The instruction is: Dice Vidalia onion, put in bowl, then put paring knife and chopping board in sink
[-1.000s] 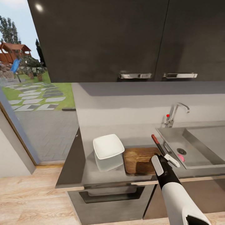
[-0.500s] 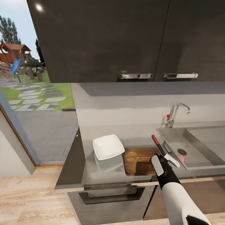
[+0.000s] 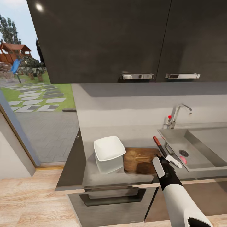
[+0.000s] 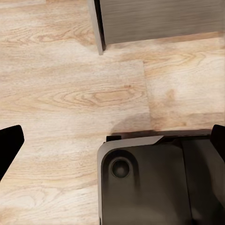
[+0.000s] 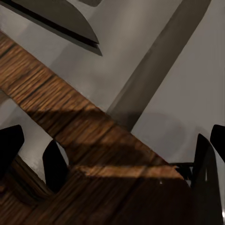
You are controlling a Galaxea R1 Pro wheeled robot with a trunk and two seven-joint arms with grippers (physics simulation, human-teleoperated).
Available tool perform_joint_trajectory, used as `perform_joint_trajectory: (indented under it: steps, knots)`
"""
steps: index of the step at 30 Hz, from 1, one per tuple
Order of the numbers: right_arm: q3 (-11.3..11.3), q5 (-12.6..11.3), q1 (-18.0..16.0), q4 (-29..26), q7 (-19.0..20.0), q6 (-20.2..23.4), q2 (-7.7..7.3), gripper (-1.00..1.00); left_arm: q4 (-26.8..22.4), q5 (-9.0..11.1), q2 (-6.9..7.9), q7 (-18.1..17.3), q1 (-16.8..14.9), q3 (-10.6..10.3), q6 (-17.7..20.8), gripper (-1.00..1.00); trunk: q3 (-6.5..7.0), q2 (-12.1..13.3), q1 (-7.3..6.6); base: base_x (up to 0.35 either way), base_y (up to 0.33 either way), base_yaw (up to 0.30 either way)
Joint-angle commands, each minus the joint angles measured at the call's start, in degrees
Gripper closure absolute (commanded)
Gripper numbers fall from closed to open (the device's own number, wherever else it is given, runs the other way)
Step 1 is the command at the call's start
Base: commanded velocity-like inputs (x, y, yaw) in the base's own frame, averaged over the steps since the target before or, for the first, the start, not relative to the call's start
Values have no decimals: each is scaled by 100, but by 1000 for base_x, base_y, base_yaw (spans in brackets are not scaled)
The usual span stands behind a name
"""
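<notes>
The dark brown chopping board (image 3: 138, 159) lies on the grey countertop (image 3: 85, 170) between the white square bowl (image 3: 108, 148) and the sink (image 3: 201, 148). The paring knife (image 3: 159, 145), with its reddish handle, rests along the board's far right edge; its dark blade (image 5: 61, 21) appears in the right wrist view. My right gripper (image 3: 170, 160) (image 5: 112, 143) is open low over the board's sink-side end (image 5: 79, 126), its fingers spread wide apart. The pink Vidalia onion (image 3: 183, 160) sits in the sink near the drain, partly behind a finger. My left gripper (image 4: 112, 145) hangs open over the floor.
A chrome tap (image 3: 177, 114) with a red knob stands behind the sink. Dark wall cabinets (image 3: 126, 41) hang overhead. An oven front (image 3: 110, 198) sits below the counter. A glass door (image 3: 31, 104) to the left opens onto a garden. The robot's base (image 4: 154, 183) stands on wood flooring (image 4: 70, 93).
The chopping board has shifted slightly toward the bowl, and its near edge now looks a little raised, with a soft shadow under it. The right arm has barely moved.
</notes>
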Motion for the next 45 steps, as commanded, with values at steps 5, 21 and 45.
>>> perform_joint_trajectory:
  steps: [5,21,45]
  knots:
    - [-11,-8,-4,-13,-18,38,4,-100,-5,-1,4,-1,-1,-9,-10,-100,-10,-10,3,0,0,0]
    - [-4,1,-4,-17,-18,38,4,-100,-5,-1,4,-1,-1,-9,-10,-100,-10,-10,3,0,0,0]
    - [5,1,-4,-30,-18,29,13,-100,-5,-1,4,-1,1,-9,-10,-100,103,-10,3,0,0,-18]
